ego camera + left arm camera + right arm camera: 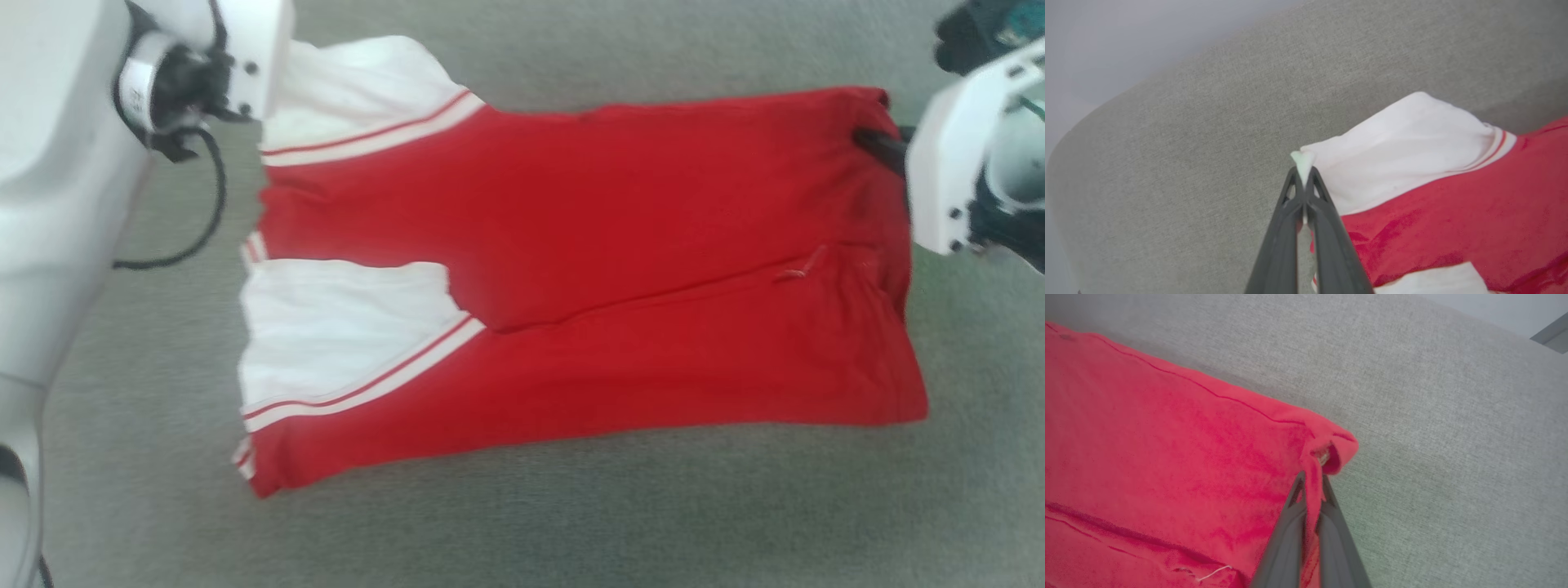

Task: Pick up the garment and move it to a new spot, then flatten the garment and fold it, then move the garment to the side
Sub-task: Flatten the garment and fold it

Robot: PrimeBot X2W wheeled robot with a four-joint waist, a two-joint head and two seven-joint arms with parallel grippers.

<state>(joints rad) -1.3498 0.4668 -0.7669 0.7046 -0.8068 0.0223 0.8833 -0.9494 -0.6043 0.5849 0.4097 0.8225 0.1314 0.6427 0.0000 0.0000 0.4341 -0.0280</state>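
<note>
Left gripper [1303, 173] pinched tight on the corner of a white sleeve part [1404, 151] of the garment [588, 269]; a small tuft of white cloth pokes out past the tips. Right gripper [1312, 479] clamped too, with the red hem corner [1331, 451] caught between its fingers and the cloth bunched and curled over just above the tips.

Both held corners are on the garment's far edge in the head view: sleeve corner at upper left, hem corner at upper right. The red body stretches between them. The garment lies sideways on a grey fabric surface [522, 523], white sleeve parts with red-and-white striped trim [367, 135] to the robot's left, hem to its right. A fold line [620, 306] runs lengthwise across the middle, upper layer overlapping the lower. A loose pale thread [804, 265] sits near the hem end.

Black cable [208, 220] loops off the left wrist, beside the sleeves. Head view is slightly blurred.
</note>
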